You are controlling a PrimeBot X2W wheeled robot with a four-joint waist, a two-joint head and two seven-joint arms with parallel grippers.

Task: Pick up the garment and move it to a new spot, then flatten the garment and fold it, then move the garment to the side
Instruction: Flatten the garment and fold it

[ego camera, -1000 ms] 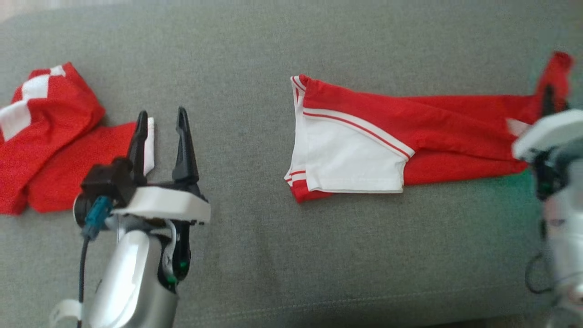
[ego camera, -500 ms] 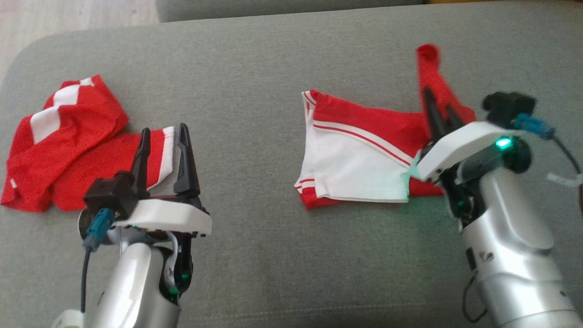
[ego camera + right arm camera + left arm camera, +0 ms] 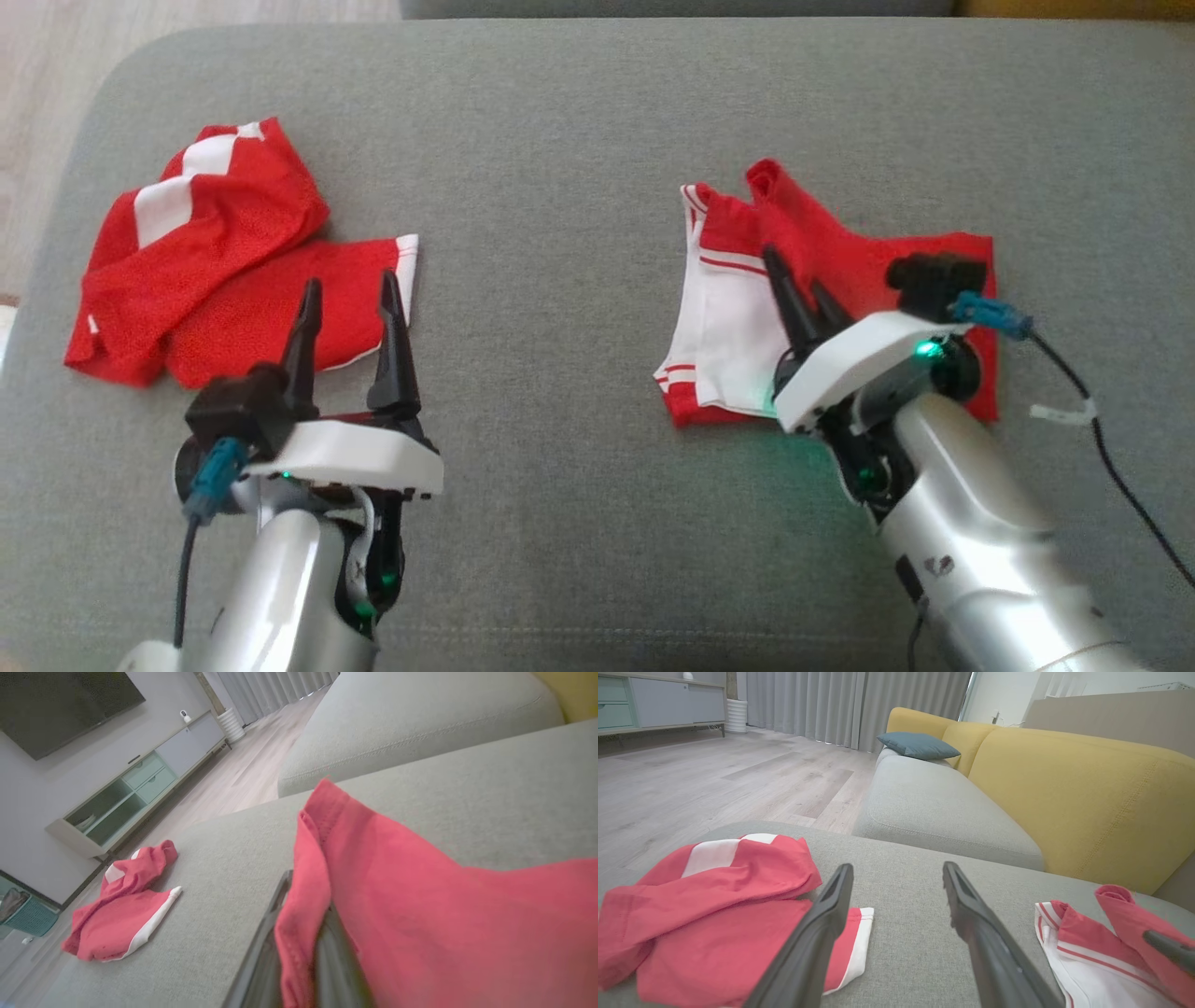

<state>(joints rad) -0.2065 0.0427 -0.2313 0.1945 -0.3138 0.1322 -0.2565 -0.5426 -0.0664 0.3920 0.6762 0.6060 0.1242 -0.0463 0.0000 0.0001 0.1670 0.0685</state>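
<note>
Head view first: the red-and-white garment [image 3: 840, 247] is parked on the right half of the grey seat cushion [image 3: 560, 233], well away from every edge. Plenty of bare grey is left between it and the crumpled red garment [image 3: 205, 252] on the left, plus a wide free band along the near side. The cushion's rounded corner can be seen upper left, with wood floor [image 3: 37, 112] beyond it. The right pincer [image 3: 792, 269] is clenched on a red flap of the garment, which is laid over the white panel. The flap's tip is pointed up-left, away from the robot. The piece looks roughly square and is made of thin, soft knit. Its striped white hem is on the left side and a folded edge on the right. The left pincer [image 3: 350, 282] is spread wide with nothing in it, right by the crumpled one's white-trimmed hem.

Left wrist view: two dark tapered fingers are seen well apart over the woven grey fabric. The crumpled garment [image 3: 714, 905] is at lower left and the task garment [image 3: 1083, 952] at lower right, with open cushion between. Behind them, a second grey seat, a yellow sofa back [image 3: 1064, 802] and a blue-grey pillow [image 3: 917, 745] are visible.

Right wrist view: red cloth [image 3: 420, 914] is draped over the fingers and pinched between them, its stitched hem running up to a peak. Bare cushion is left all around it.
</note>
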